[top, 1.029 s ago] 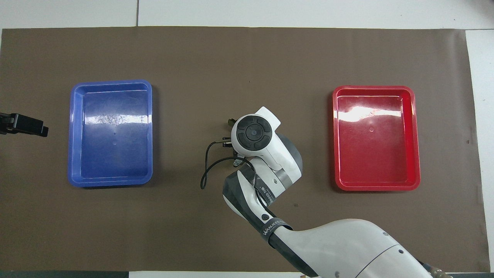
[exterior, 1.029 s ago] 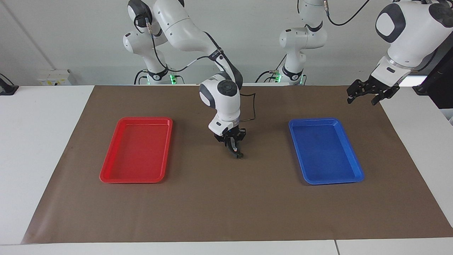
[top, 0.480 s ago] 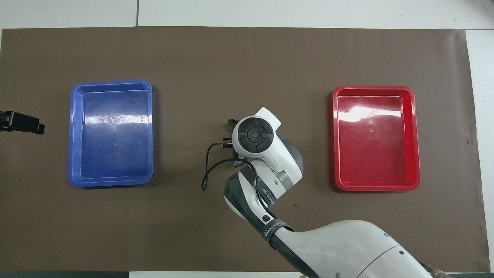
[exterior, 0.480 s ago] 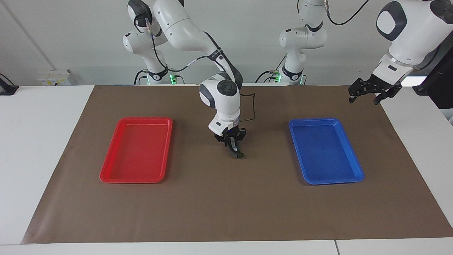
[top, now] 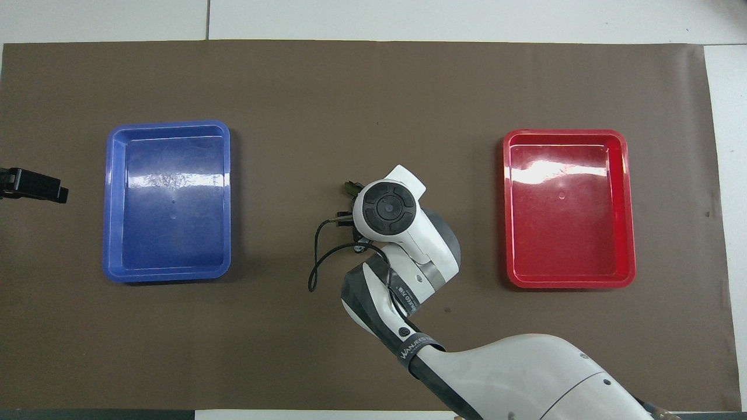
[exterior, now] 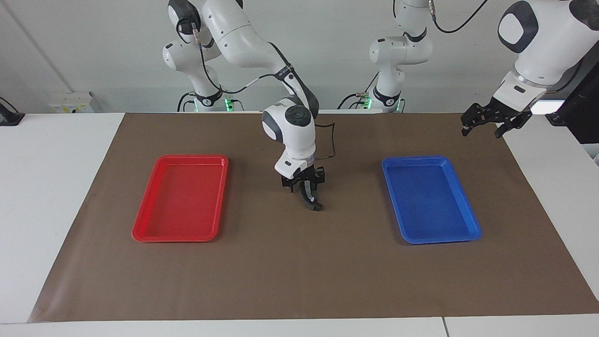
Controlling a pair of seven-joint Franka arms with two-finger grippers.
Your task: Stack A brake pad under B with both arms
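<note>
On the brown mat midway between the two trays lies B (exterior: 313,204), a dark curved pad with a pale patch. My right gripper (exterior: 304,189) stands just above it, open, with the pad's upper end still between its fingers. I cannot make out the A brake pad apart from B; the gripper and B cover that spot. In the overhead view the right wrist hides the gripper, and only a dark tip of a pad (top: 350,188) sticks out. My left gripper (exterior: 486,122) (top: 34,185) hangs open and empty over the mat's edge at the left arm's end, where that arm waits.
A red tray (exterior: 192,158) (top: 563,133) lies toward the right arm's end and a blue tray (exterior: 414,159) (top: 169,124) toward the left arm's end; nothing shows in either. A black cable (top: 315,265) loops off the right wrist above the mat.
My right gripper has let go of the pad, and the pad stays on the mat. The left gripper has hardly moved.
</note>
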